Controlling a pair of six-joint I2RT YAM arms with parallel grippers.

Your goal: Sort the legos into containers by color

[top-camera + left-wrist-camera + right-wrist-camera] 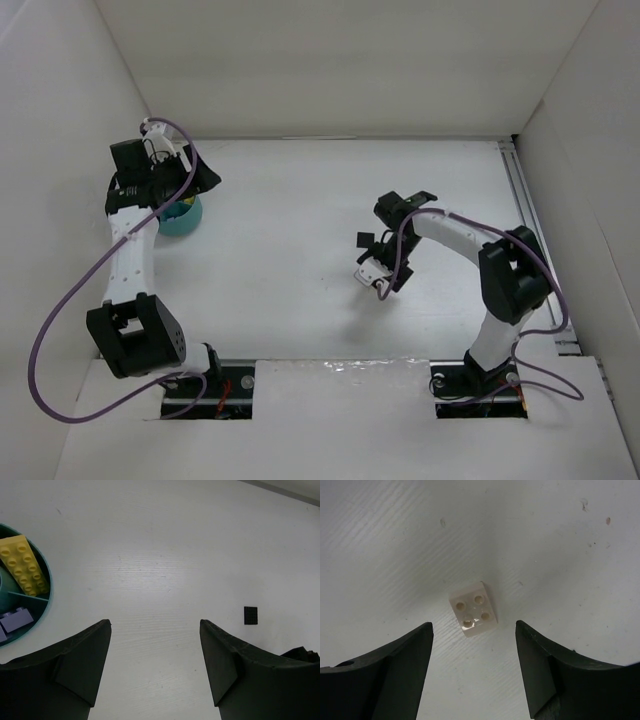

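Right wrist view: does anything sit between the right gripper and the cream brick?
Nothing visible does. The right gripper is open, and the cream brick lies alone on the white table, just ahead of the gap between the fingers.

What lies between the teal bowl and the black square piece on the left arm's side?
Nothing. The left wrist view shows only bare white table between the teal bowl and the black square piece.

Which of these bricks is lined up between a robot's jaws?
The cream four-stud brick, centred between the right gripper's open jaws. The yellow brick and lilac brick lie in the teal bowl; the black square lies apart on the table.
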